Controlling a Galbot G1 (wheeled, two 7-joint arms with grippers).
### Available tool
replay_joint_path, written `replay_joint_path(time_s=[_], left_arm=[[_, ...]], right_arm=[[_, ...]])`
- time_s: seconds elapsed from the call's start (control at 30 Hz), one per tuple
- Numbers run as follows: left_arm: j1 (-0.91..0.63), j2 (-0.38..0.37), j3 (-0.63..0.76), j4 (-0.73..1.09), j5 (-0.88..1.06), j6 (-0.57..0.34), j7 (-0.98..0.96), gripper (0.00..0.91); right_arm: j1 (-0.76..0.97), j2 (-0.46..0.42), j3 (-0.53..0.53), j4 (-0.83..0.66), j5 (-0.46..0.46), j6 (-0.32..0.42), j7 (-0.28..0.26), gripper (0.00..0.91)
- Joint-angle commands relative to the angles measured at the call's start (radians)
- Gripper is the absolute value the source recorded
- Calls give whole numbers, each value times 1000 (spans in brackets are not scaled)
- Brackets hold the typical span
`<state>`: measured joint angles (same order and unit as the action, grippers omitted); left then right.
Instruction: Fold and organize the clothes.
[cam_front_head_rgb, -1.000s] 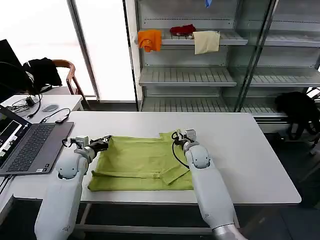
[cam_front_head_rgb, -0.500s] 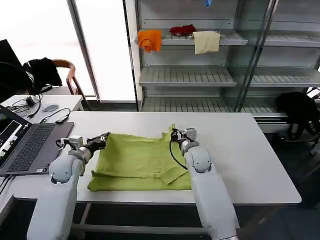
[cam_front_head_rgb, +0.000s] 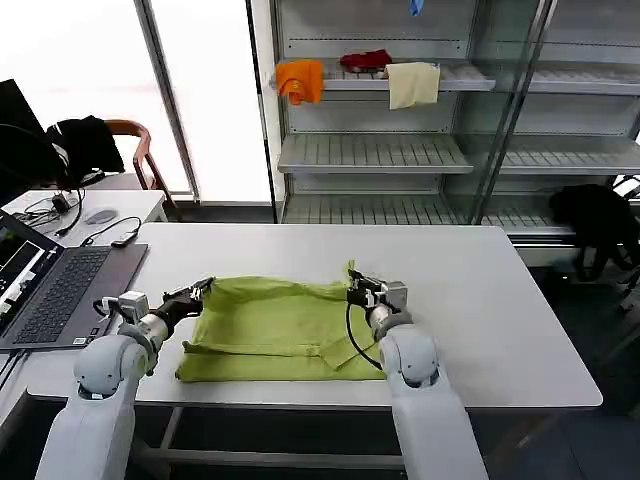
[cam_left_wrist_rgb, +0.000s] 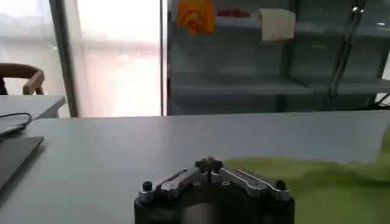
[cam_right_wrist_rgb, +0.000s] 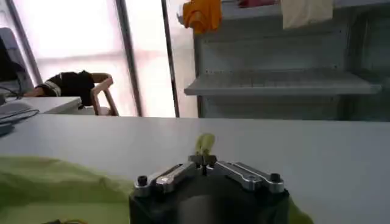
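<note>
Partly folded, not finished. Lime T-shirt (cam_front_head_rgb: 280, 328) spread across the middle of the white worktop (cam_front_head_rgb: 500, 300), near side already doubled over into a thicker band along the front, a sleeve flap lying across it. Far edge raised off the surface at both corners. Left gripper (cam_front_head_rgb: 200, 290) at the far left corner, fingers (cam_left_wrist_rgb: 209, 165) pressed shut with green cloth right beside them, apparently pinching the edge. Right gripper (cam_front_head_rgb: 357, 289) at the far right corner, fingers (cam_right_wrist_rgb: 203, 159) closed on a small tuft of green fabric poking up between them. Judging from this: the far half ready to be carried toward the near edge for another fold. Left to do: lay that fold down, likely fold once more, smooth flat and set tidy.
</note>
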<state>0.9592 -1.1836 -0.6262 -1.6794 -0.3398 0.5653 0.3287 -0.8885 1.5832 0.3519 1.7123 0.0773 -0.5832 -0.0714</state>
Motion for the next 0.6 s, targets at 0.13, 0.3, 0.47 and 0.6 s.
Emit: replay_joint_path(time_s=[0.13,0.3,0.47,0.6], left_arm=[[170,26,-52,-128,-32,-18,24,10],[202,29,-69,-147,-33,-22,32,10],[229,30,-87,-170,-40,-24,37,10],[243,28,-93,-185,-40,-23,41,10]], right_arm=[[-228,-47,7,231,-1,1,-1,0],[-249,-49,3,262,-8,1,0,0],[-260,-47,1,275,-16,1,4,0],[-268,-49,4,290,-17,1,2,0]])
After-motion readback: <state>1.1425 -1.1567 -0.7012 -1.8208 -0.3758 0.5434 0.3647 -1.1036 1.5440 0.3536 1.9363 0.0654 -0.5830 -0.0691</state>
